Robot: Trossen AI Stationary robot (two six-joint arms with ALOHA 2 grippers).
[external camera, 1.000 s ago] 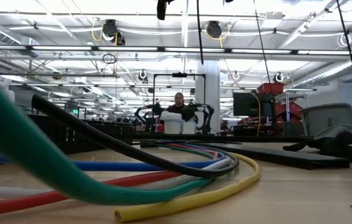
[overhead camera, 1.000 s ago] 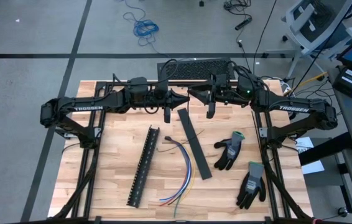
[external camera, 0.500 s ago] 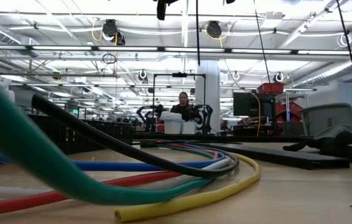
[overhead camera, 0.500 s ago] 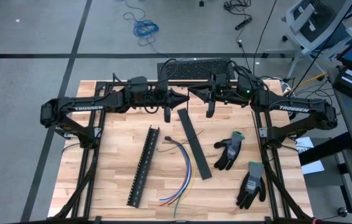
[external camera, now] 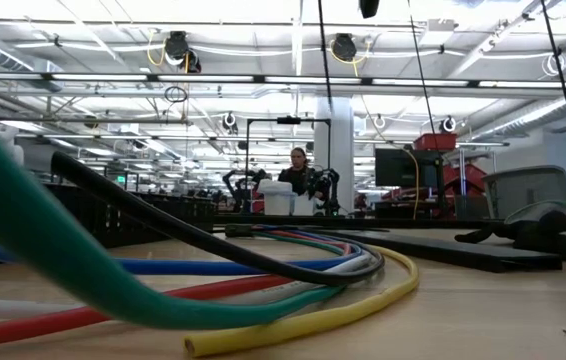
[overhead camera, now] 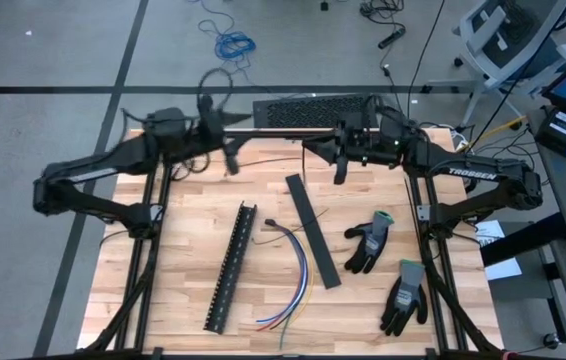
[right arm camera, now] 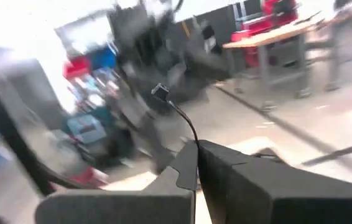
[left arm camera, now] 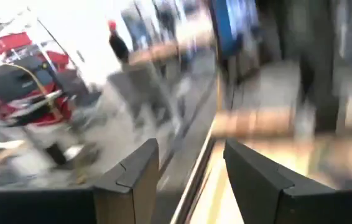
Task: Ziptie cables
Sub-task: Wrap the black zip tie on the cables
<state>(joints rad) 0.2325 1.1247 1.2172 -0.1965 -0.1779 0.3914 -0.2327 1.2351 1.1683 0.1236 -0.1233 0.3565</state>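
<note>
Cables (overhead camera: pixel 293 268) lie loose on my table (overhead camera: pixel 183 225), a thin curved bundle of blue, purple, red, orange and yellow-green strands, between the slotted black strip (overhead camera: pixel 231 266) on one side and the flat black bar (overhead camera: pixel 312 231) on the other. Nothing is touching them. In the low view the same cables (external camera: pixel 263 270) fill the foreground, sweeping across the wood.

I have the left gripper (overhead camera: pixel 231 158) up over the far edge of the table, well apart from the bundle. Its wrist camera shows the two fingers (left arm camera: pixel 135 177) standing apart with clear space between them and nothing in the gap — it is blurred, but the gap reads plainly enough.

The right gripper (overhead camera: pixel 340 172) hangs over the far middle of the table, near the top end of the flat bar but not touching it. Its fingers (right arm camera: pixel 182 171) are pressed together in the wrist view, and I see a thin black zip tie caught between them. It curls up beyond the tips, its square head at the top.

Two grey and black work gloves (overhead camera: pixel 370 243) lie on the right half of the table, one nearer the flat bar, the other (overhead camera: pixel 404 297) closer to the front edge — both away from the cables.

Beyond the table, the low view shows a person (external camera: pixel 297 170) seated far back in the room.
</note>
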